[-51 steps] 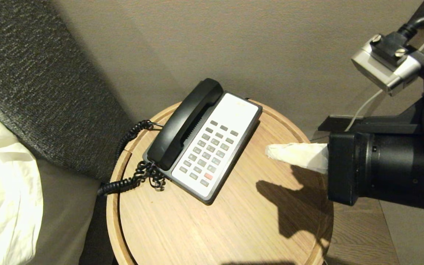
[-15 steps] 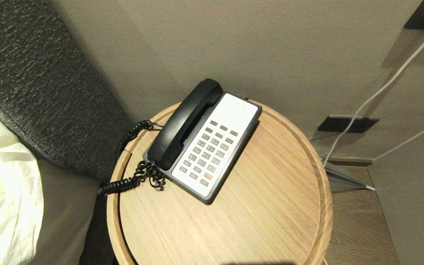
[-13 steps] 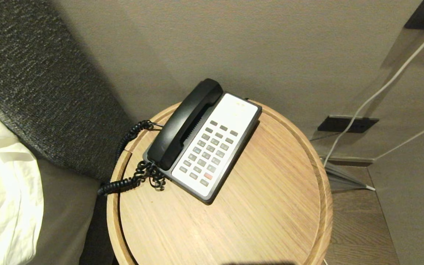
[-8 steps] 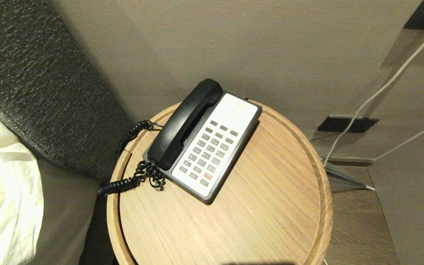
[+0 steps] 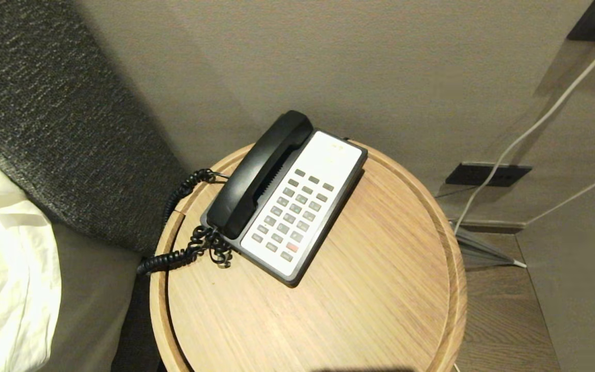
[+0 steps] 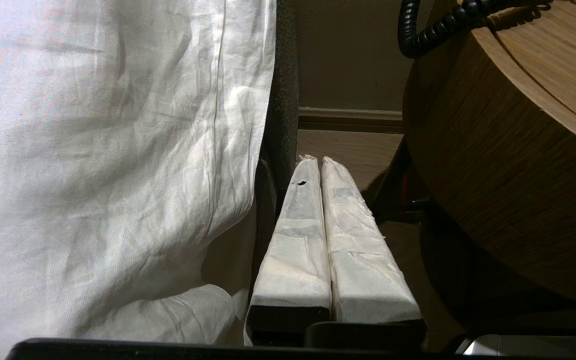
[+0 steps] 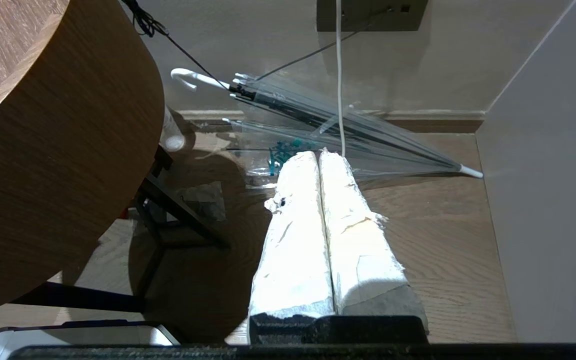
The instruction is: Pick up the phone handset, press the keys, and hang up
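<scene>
The black phone handset (image 5: 259, 173) lies in its cradle on the black-and-white phone base (image 5: 328, 155), on a round wooden side table (image 5: 359, 299). The keys (image 5: 293, 214), dark grey with one red, sit in the white faceplate beside it. The black coiled cord (image 5: 181, 253) hangs over the table's left rim and shows as a coiled cord (image 6: 433, 27) in the left wrist view. Neither arm is in the head view. My left gripper (image 6: 316, 161) hangs shut and empty below the table, between it and the bed. My right gripper (image 7: 319, 154) is shut and empty, low beside the table's right.
A white sheet (image 6: 108, 150) and dark padded headboard (image 5: 44, 113) stand left of the table. A clear folded umbrella (image 7: 328, 117) lies on the wooden floor at the wall. A white cable (image 5: 525, 134) runs from a wall plug. A wall (image 7: 548, 200) closes the right side.
The right arm, stretched over the table's right edge 3.4 s ago, has gone out of the head view. Over the last second nothing has moved.
</scene>
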